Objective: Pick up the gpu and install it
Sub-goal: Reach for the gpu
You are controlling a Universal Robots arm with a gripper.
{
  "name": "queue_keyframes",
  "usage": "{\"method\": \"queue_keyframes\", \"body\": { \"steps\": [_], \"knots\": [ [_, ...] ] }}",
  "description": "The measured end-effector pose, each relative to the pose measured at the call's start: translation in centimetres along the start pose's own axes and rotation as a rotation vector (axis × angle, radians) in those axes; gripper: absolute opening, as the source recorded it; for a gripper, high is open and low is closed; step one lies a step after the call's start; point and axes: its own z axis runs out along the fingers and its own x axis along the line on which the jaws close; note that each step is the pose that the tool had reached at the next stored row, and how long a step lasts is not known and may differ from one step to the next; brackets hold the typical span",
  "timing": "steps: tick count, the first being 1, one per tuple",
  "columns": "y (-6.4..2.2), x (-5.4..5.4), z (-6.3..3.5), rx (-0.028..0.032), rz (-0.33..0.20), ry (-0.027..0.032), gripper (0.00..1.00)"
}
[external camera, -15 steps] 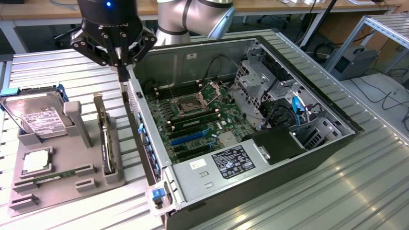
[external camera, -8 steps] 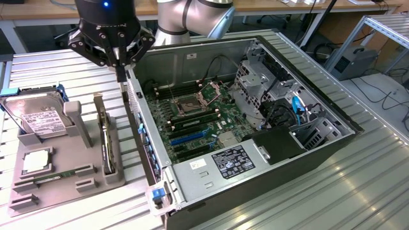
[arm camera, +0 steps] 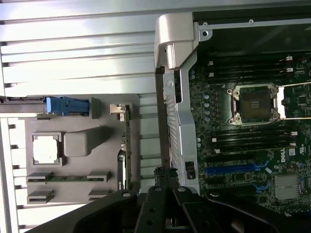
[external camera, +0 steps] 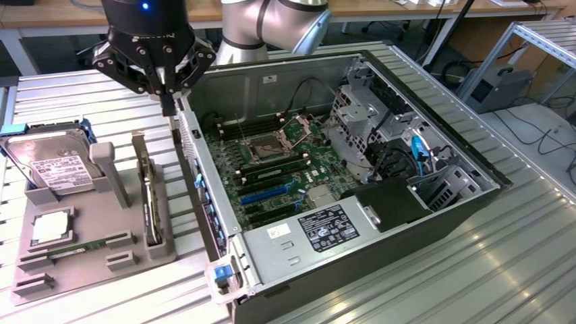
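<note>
Above the wall of the open case (external camera: 405, 250) that faces the grey holder (external camera: 81, 253), the pincer (external camera: 168, 108) hangs with its fingers pressed together, and it holds nothing. The gpu (external camera: 150, 202) stands on its edge in a slot of the holder, just beside the case on the exterior view's left, apart from the pincer. A hard drive (external camera: 54, 169) sits in the same holder. Holder and case rest on the worktop (external camera: 504, 270).

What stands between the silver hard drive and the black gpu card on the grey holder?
A tall grey upright post stands between the silver white-labelled hard drive and the thin black gpu card, as the exterior view shows.
</note>
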Motion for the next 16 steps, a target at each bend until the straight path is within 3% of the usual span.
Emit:
{"method": "queue_keyframes", "body": {
  "steps": [16],
  "knots": [
    [-0.04, 0.49, -0.01, 0.0001, 0.0, 0.0, 0.11]
  ]
}}
